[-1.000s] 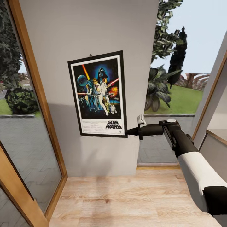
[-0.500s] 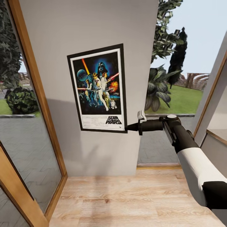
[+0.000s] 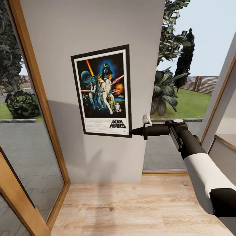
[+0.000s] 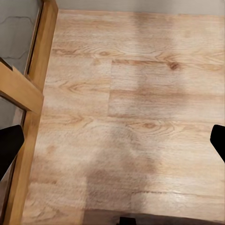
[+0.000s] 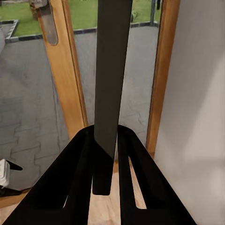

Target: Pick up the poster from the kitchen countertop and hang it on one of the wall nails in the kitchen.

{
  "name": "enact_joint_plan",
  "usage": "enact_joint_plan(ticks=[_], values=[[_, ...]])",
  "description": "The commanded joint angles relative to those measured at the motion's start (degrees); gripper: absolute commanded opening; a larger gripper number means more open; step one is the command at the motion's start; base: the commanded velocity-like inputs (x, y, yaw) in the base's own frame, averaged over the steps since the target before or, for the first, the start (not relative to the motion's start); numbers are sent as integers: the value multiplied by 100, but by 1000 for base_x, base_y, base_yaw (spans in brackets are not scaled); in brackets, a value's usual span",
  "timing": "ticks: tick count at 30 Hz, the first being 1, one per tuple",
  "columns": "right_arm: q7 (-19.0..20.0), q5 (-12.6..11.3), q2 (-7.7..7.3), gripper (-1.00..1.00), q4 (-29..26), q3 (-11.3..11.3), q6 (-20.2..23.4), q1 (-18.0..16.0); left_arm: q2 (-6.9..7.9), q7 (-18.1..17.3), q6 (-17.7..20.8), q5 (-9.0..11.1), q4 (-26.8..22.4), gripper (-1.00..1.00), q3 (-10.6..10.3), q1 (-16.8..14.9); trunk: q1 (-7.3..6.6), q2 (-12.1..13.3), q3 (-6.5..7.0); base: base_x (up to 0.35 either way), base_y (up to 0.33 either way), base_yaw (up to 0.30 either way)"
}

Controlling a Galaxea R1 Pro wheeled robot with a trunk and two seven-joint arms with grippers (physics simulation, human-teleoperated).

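The step in hand looks like the hanging itself: the poster (image 3: 102, 90) is held flat against the grey wall (image 3: 65, 32), slightly tilted, with its top edge high on the wall. No nail can be made out, so I judge it sits hidden behind the poster's upper part. To do this well, the poster should be lowered slowly and kept flush to the wall until the nail takes its weight, and the grip should be loosened only once the frame hangs without sliding; a quick release risks it dropping to the wooden floor (image 3: 144, 206).

The right hand (image 3: 132, 132) pinches the poster at its lower right corner, reaching in from the side; in the right wrist view the frame's dark edge (image 5: 110, 84) runs between the fingers (image 5: 82, 187). The left hand (image 4: 112, 140) is spread, pointing down at the floor, well apart from the poster.
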Motion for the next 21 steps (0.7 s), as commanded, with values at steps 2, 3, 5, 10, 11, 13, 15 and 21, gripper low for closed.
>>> enact_joint_plan(ticks=[2,3,5,10,11,13,15,21], values=[[30,0,-2,-100,-3,-1,75,-3,-3,-39,26,-13,-12,100,16,2,3,-6,-4,0,0,0],[33,-16,-2,-100,-1,-3,75,-3,-3,-37,26,-13,-12,100,16,1,3,-6,-4,0,0,0],[35,-104,-2,-100,3,-4,75,-3,-3,-37,25,-13,-12,100,16,4,3,-6,-4,0,0,0],[41,-454,-2,-100,131,-12,70,-3,-3,-36,26,-13,-12,100,20,1,3,-6,-4,0,0,0],[42,-470,-2,-100,161,-13,69,-3,-3,-35,26,-13,-12,100,20,1,3,-6,-4,0,0,0],[43,-492,-2,-100,207,-13,68,-3,-3,-38,26,-13,-12,100,20,2,3,-6,-4,0,0,0],[45,-511,-2,-100,251,-14,67,-3,-3,-38,26,-13,-12,100,19,1,3,-6,-4,0,0,0],[46,-528,-2,-100,292,-14,66,-3,-3,-37,26,-13,-13,100,17,1,3,-6,-4,0,0,0]])
